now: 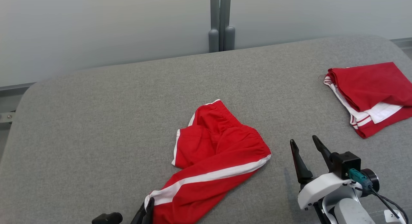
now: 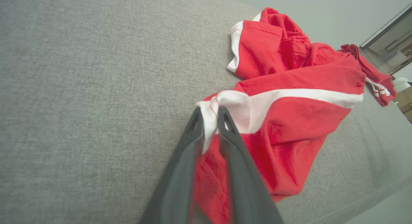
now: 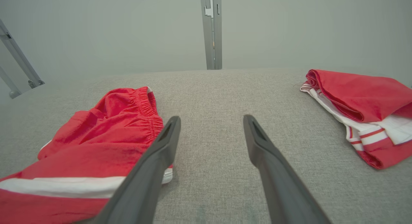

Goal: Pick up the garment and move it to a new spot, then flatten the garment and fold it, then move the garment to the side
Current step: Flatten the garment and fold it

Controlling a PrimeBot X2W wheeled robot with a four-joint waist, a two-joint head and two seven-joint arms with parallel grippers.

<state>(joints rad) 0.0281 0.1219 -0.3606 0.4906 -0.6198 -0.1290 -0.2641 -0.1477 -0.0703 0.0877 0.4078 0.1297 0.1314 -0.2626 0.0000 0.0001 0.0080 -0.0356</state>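
Where the grey woven desk (image 1: 96, 121) curves off at its rounded far corners, wide bare cloth lies open on the left and between the two garments. Soft red shorts (image 1: 222, 153) with white side stripes and a gathered waistband lie crumpled at the middle, near the front edge. One leg reaches the left end effector (image 2: 210, 113), whose narrowed fingers pinch the white hem. Just right of the shorts, the right end effector (image 1: 303, 139) stands wide over bare desk. A folded red-and-white pile (image 1: 370, 92) sits at the right edge.
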